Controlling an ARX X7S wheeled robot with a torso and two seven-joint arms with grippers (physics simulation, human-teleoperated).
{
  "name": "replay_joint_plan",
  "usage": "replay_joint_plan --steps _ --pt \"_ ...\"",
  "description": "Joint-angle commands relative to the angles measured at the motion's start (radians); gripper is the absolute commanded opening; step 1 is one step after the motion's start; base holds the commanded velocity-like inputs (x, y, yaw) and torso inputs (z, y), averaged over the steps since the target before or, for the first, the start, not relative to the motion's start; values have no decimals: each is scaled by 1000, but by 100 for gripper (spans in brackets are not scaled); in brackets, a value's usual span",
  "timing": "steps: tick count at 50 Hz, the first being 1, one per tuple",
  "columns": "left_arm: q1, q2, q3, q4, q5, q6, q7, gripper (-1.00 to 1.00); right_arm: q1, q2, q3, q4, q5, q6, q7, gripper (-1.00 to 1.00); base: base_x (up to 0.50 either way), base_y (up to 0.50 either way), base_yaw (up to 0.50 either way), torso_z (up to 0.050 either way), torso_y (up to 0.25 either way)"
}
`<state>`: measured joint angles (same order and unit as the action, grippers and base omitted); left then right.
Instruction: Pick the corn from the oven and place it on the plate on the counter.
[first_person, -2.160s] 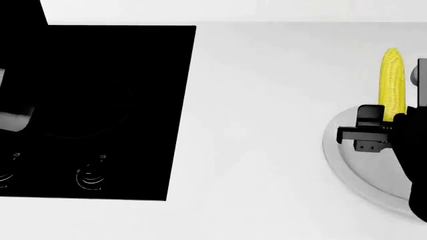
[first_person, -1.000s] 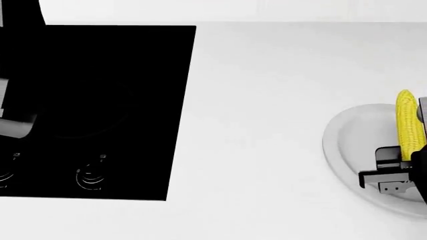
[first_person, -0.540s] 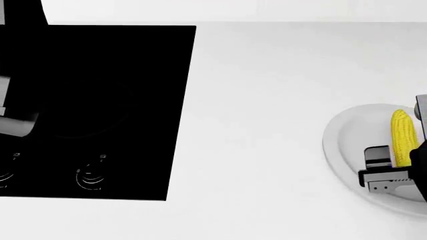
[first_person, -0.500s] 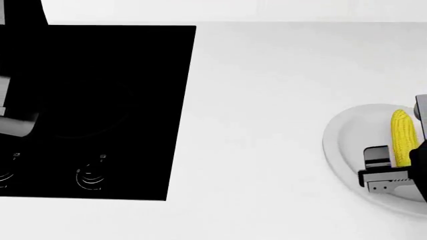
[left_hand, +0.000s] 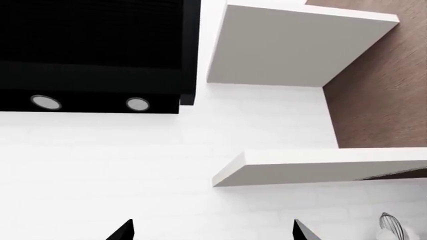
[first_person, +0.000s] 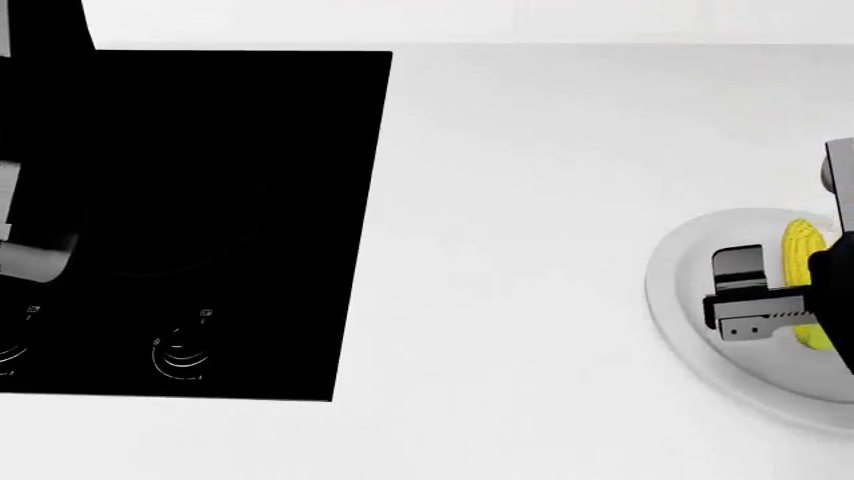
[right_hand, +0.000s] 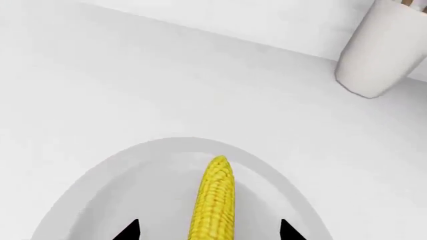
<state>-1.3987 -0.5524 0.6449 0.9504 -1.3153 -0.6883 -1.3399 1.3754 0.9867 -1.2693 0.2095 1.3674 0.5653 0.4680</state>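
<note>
Cooktop (first_person: 200, 220) black, flat, dial marks at its near edge. Wrist cams: two white shelves (left_hand: 293, 45) on a white wall, brown panel (left_hand: 380, 85) beside them, black hood (left_hand: 93, 50) with two round lights. Whisk (left_hand: 390, 227) at frame edge. White cylinder (right_hand: 380, 47) standing upright.

White floating shelves (left_hand: 303, 47) project from a white brick wall (left_hand: 100, 155) beside a brown wood panel (left_hand: 380, 85).

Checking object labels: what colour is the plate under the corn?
Light grey plate; yellow corn. Right wrist view shows it best.
</note>
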Motion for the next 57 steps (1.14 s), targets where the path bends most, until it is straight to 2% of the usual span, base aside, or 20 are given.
replay_joint_plan --steps 1,12,30,41,51,57 --pt "-21 6 2 -5 -17 -5 -7 100 72 -30 36 17 -7 -4 -19 100 0 0 0 0 0" --pt "-42 15 7 -17 -27 -12 -2 100 170 -62 96 1 29 3 -22 100 0 0 0 0 1" --pt "-100 14 4 -23 -77 -29 -24 100 441 -194 274 -94 107 -46 33 100 0 0 0 0 0" --pt "-169 2 -8 -32 -142 -46 -56 100 578 -194 378 -368 75 -114 177 100 0 0 0 0 0" --pt "-237 -17 -19 -56 -193 -65 -64 100 601 -175 419 -612 -46 -176 348 100 0 0 0 0 0" --pt "-269 -12 -19 -78 -198 -74 -52 100 583 -129 426 -774 -44 -167 459 100 0 0 0 0 0"
